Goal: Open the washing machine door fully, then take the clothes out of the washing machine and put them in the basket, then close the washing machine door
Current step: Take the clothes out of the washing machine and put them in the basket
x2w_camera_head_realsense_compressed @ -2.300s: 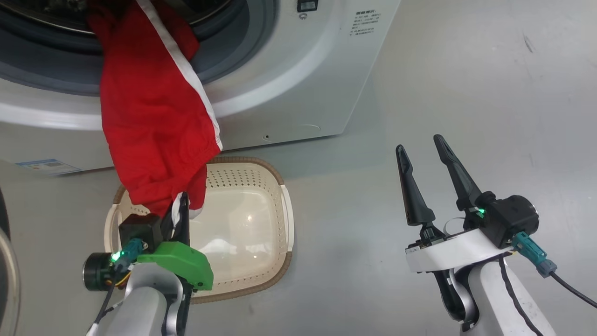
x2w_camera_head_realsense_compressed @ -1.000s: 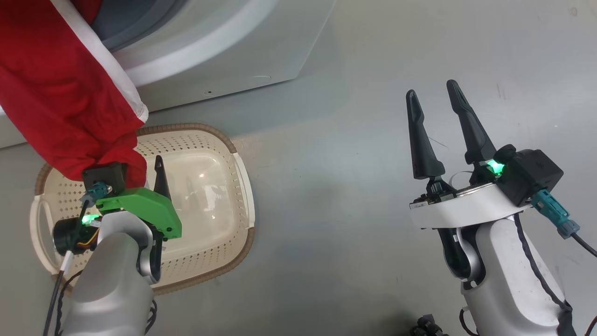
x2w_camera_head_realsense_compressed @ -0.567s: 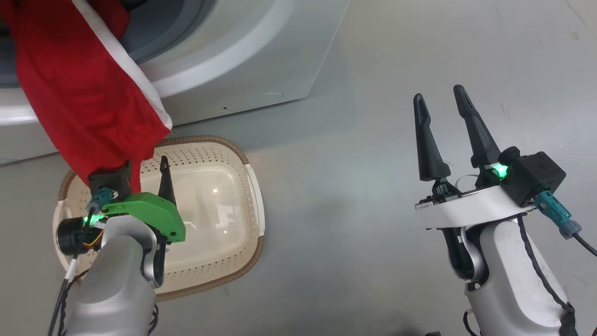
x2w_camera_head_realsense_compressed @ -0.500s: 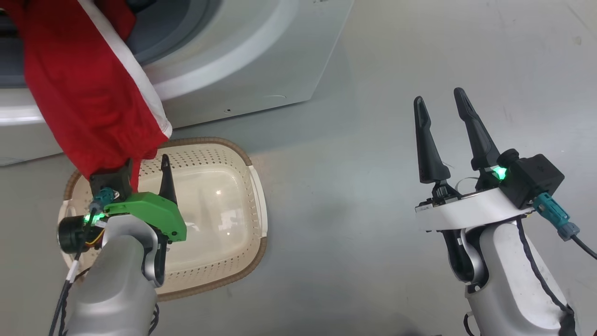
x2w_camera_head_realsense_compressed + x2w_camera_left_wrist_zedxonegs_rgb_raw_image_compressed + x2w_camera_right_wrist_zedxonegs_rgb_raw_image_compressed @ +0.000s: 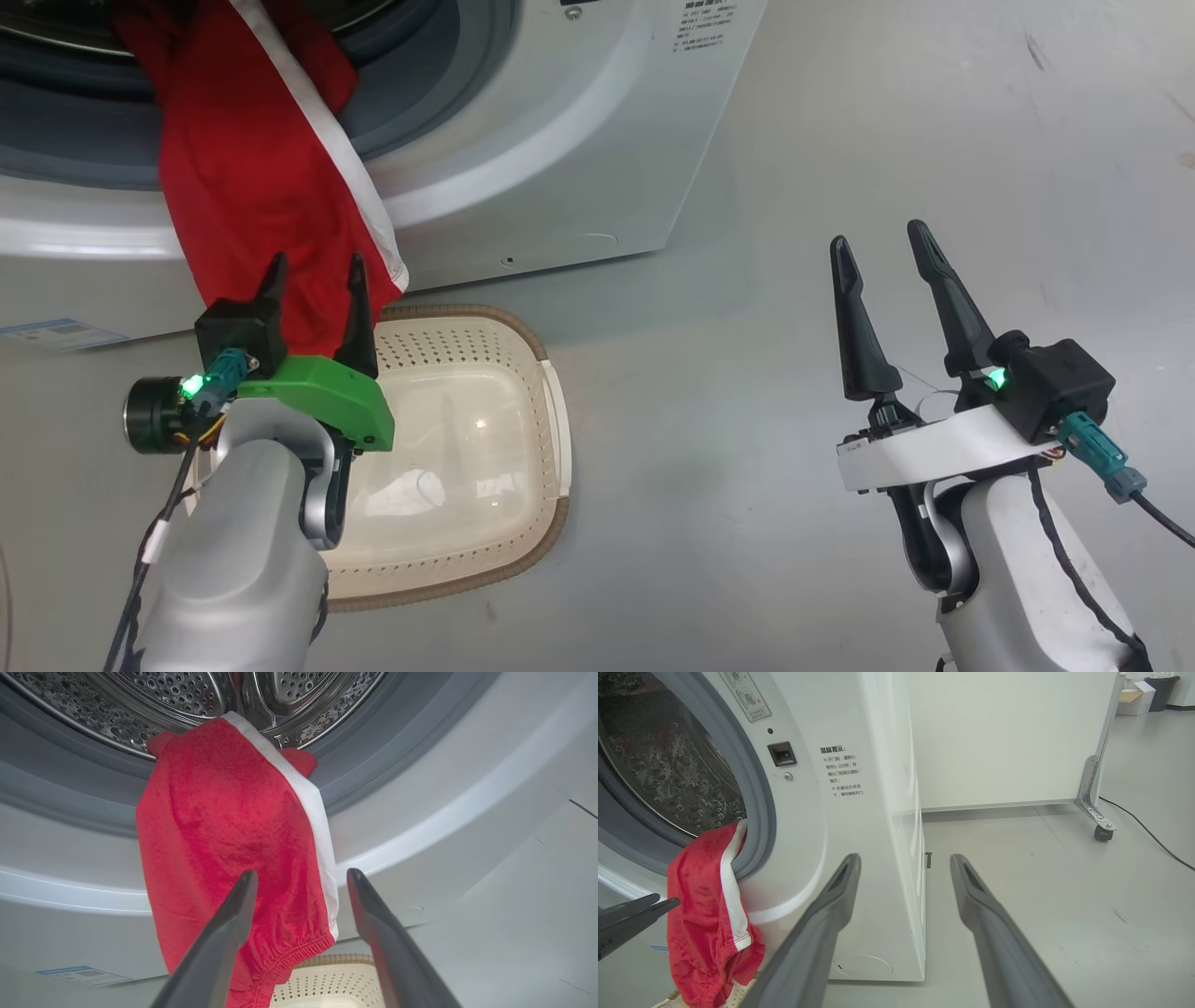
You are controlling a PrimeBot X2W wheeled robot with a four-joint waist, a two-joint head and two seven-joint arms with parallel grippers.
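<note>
Left fingers (image 5: 357,313) released clothes (image 5: 252,187), spread apart; clothes hang above basket (image 5: 553,411).

The dark two-fingered left gripper (image 5: 316,261) is held spread, pointed to twelve o'clock; the dark right gripper (image 5: 878,235) is spread toward eleven.

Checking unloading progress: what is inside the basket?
The basket shows a bare floor; the clothes hang from the washer above its back rim. The left arm covers its left part.
</note>
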